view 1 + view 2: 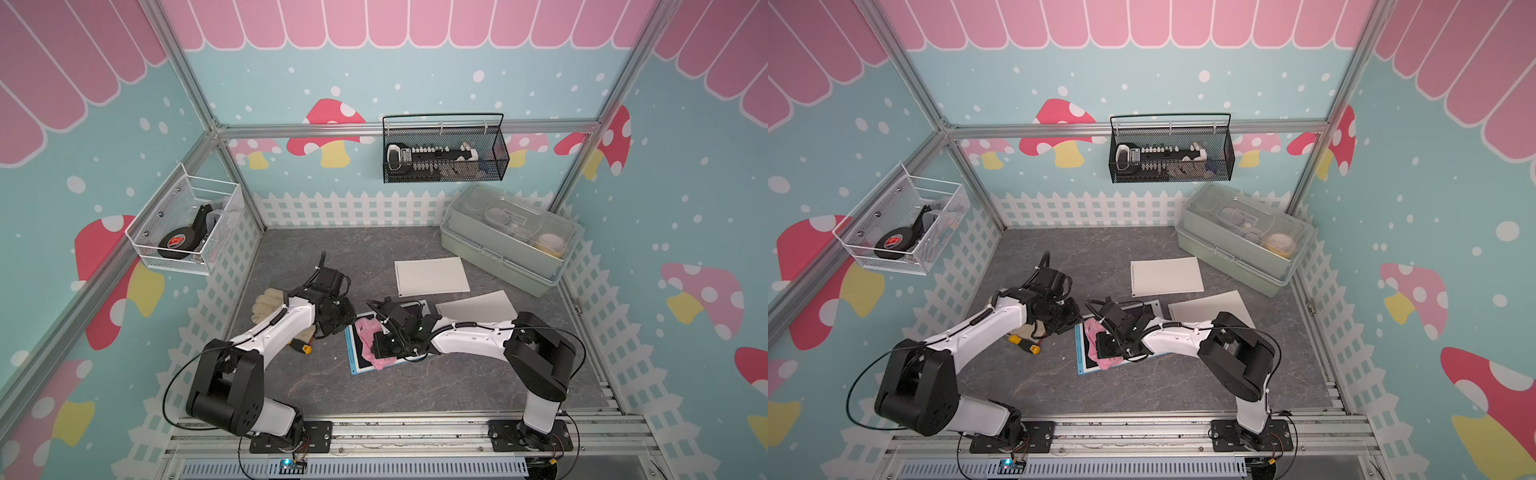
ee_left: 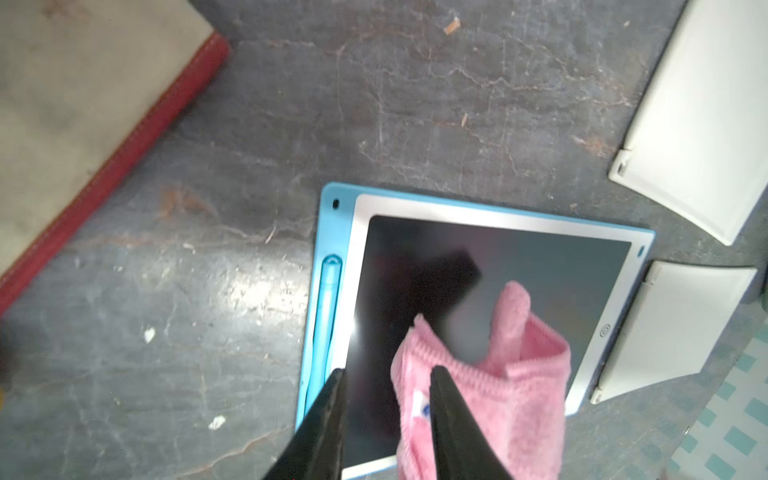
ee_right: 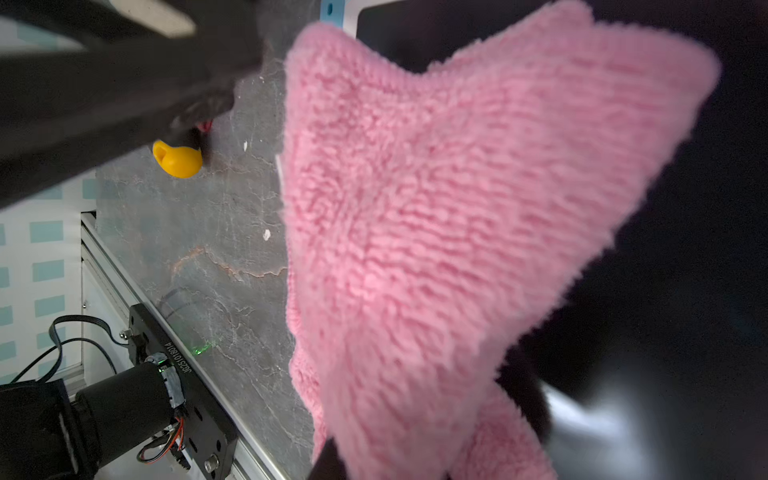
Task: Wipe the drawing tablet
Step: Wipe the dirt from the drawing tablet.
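Near the front middle of the bench, in both top views, the drawing tablet (image 1: 362, 362) lies flat between my two arms, with the pink cloth (image 1: 368, 334) bunched on its screen. My right pincer (image 1: 384, 345) sits on that cloth. My left pincer (image 1: 332, 321) hangs just off the tablet's edge on my left side, near a yellow-handled screwdriver (image 1: 302, 347) and a work glove (image 1: 266, 305). The risk I see is that nothing pins the tablet, so a hard stroke could slide it toward the two white panels (image 1: 432, 276) behind it.

In the left wrist view my left pincer stands released. Its two fingers are parted over the screen's corner, one overlapping the cloth's hem, with nothing between them. Lowered carelessly, it could snag the cloth or knock the blue stylus (image 2: 328, 299) out of its slot along the frame.

In the right wrist view the cloth hangs close before the lens, and my right pincer is clenched on it. It grips a bunched fold, so I judge only a small patch meets the screen. Strokes may leave areas unwiped, or a fingertip may scrape the dark surface.
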